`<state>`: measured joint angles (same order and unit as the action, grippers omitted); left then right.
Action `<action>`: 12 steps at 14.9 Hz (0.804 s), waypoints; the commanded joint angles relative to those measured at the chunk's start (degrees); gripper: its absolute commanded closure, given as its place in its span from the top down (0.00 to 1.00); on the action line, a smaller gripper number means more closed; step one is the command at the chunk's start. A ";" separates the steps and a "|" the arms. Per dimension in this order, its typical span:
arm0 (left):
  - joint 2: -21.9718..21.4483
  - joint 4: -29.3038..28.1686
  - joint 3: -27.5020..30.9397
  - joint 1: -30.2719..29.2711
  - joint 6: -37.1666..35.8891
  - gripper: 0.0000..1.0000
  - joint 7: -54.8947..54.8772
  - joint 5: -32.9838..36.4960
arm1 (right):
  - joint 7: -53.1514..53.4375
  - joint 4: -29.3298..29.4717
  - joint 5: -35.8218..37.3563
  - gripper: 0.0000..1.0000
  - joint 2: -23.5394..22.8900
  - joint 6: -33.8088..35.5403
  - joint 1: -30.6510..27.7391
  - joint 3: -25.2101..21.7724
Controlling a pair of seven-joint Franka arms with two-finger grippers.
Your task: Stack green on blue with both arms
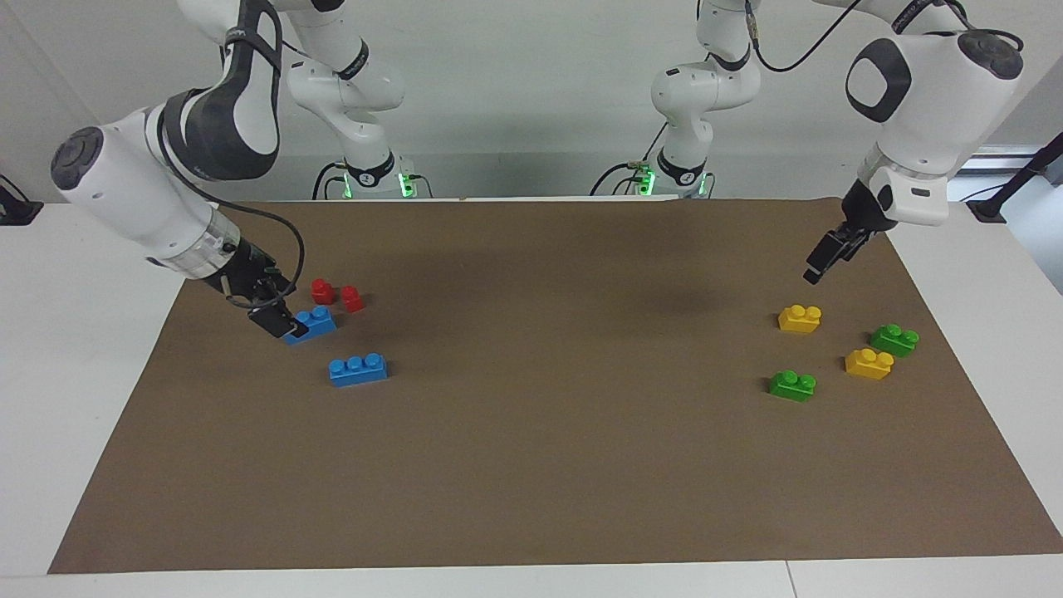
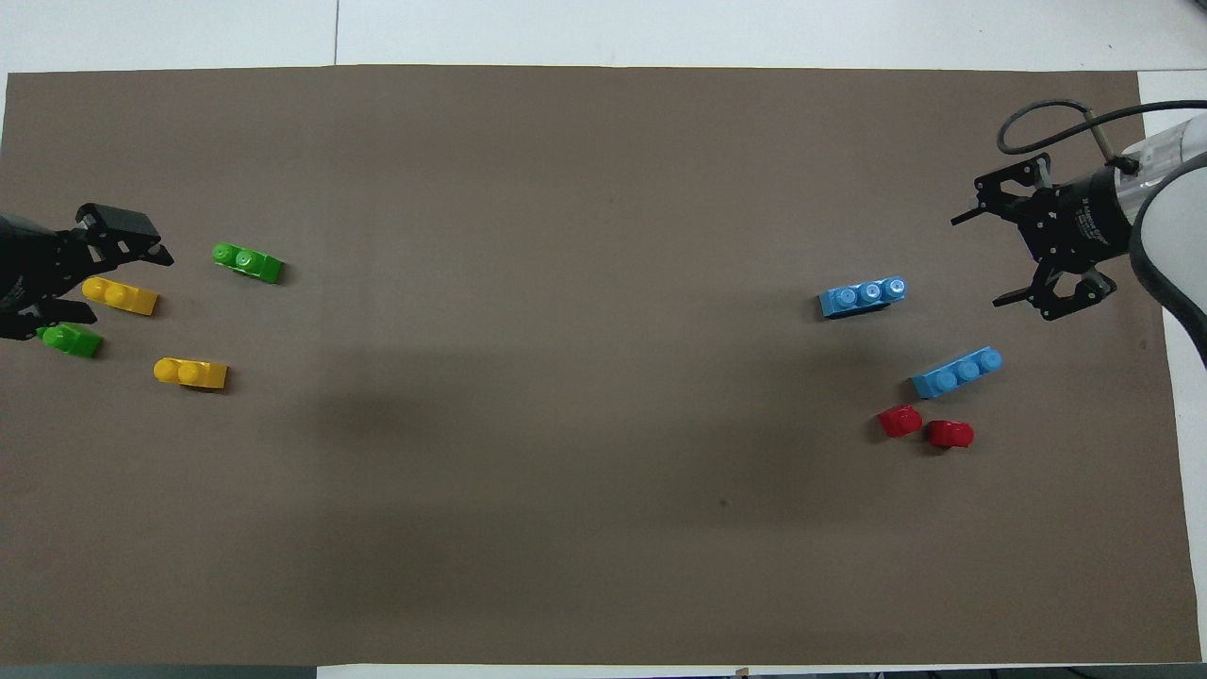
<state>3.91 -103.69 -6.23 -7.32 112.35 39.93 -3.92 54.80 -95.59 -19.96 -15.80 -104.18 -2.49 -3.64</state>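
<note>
Two tools spread wide only from overhead.

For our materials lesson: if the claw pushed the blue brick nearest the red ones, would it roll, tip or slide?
The blue brick looks rigid moulded plastic, so probably stiff and light. It lies flat and long on the brown mat, so it would likely slide or swivel, not roll.

Three-stud bricks (image 1: 358, 370) right arm's end; two-stud bricks (image 1: 792, 386) left's.
</note>
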 commanded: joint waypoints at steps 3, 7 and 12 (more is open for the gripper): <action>6.36 3.22 -0.10 -0.50 2.17 1.00 11.28 -0.82 | 1.02 -0.56 -7.62 0.96 -5.63 -3.30 -2.25 0.39; 10.41 3.41 -0.01 -0.50 6.64 1.00 20.60 -0.47 | 5.48 -3.89 -10.44 0.97 -6.00 -9.18 -1.90 0.39; 17.43 6.63 0.43 -0.41 9.29 1.00 24.48 2.24 | 5.50 -8.64 -11.51 0.99 -5.21 -10.69 -1.64 0.39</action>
<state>17.31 -101.23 -5.70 -7.42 121.32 62.18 -3.56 59.66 -100.42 -30.21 -22.91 -113.15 -4.10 -3.53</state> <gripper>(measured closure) 0.000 0.000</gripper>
